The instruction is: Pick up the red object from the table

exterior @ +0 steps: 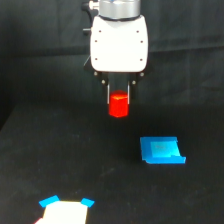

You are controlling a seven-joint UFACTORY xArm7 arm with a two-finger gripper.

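The red object is a small bright red-orange stubby block. It sits between the two thin fingers of my gripper, which hangs from the white arm head at the top centre. The fingers are closed against the block's sides and hold it clear above the black table. The lower part of the block sticks out below the fingertips.
A flat blue piece lies on the table, below the gripper and toward the exterior view's right. A white and blue thing sits at the bottom edge toward the exterior view's left. A dark curtain forms the background.
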